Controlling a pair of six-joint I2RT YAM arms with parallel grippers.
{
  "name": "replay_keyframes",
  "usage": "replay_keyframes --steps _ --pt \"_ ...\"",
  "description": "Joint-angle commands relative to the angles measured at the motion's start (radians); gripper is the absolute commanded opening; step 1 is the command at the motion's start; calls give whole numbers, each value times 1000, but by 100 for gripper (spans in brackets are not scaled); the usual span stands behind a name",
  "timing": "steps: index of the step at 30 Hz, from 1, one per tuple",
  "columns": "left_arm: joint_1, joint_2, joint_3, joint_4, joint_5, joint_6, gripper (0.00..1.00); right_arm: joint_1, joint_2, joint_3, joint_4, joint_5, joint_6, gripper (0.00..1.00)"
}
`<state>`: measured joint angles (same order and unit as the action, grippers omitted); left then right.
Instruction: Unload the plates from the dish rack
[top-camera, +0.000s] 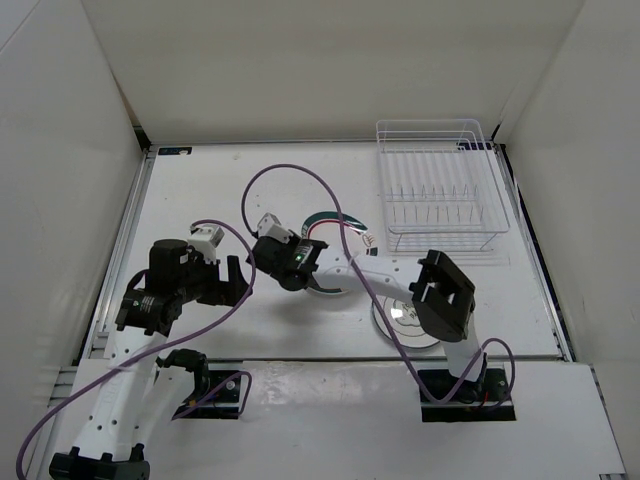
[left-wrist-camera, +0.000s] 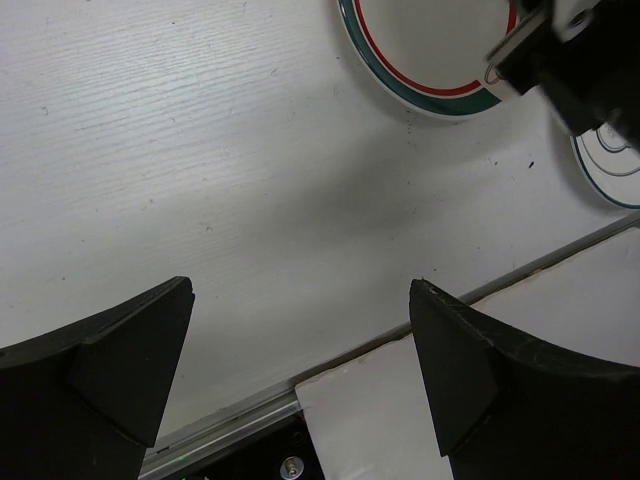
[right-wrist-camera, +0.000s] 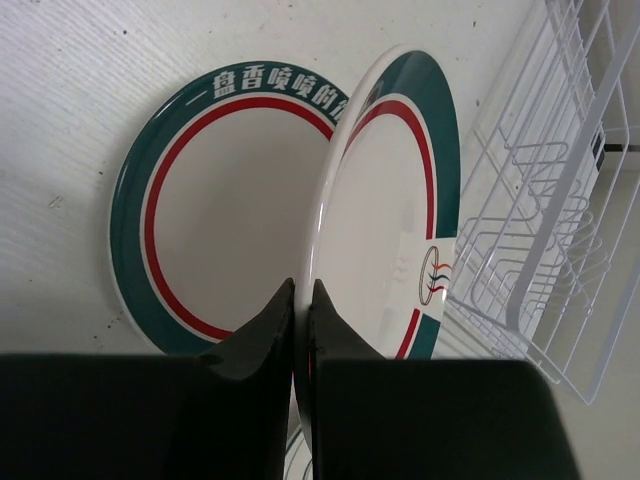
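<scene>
Right claw (right-wrist-camera: 302, 295) pinching plate (right-wrist-camera: 390, 200), wrist view only

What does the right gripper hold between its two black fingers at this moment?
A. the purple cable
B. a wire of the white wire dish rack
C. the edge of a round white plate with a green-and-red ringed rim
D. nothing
C: in the right wrist view the right gripper is shut on the edge of the round white plate with a green-and-red ringed rim, which stands on edge over a second such plate lying flat.

The flat plate (right-wrist-camera: 225, 215) and the tilted plate (right-wrist-camera: 395, 190) are white with green bands and red rings; the flat one's band bears white lettering. The rack (right-wrist-camera: 556, 215) is white wire.
</scene>
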<state>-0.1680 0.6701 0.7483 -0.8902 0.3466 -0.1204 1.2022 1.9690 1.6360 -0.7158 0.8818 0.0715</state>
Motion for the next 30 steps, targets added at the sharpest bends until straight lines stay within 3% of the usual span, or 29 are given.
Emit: replay_keyframes --steps 1,10,11,16,19,26,30 --pt "-5 -10 2 2 5 1 100 20 17 -1 18 123 56 0" --pt "-4 -3 5 -1 11 2 100 40 113 1 -5 134 120 0" --pt "-4 0 3 2 11 2 100 42 116 2 -4 132 119 5" --pt "-4 2 0 0 11 1 100 40 154 10 -5 131 113 9" --pt "-5 0 3 -1 9 4 100 42 185 27 -17 138 120 16" --pt "-4 -7 3 0 8 2 100 46 180 83 -48 73 108 48" --pt "-4 -10 3 0 6 2 100 46 134 113 -77 13 119 54"
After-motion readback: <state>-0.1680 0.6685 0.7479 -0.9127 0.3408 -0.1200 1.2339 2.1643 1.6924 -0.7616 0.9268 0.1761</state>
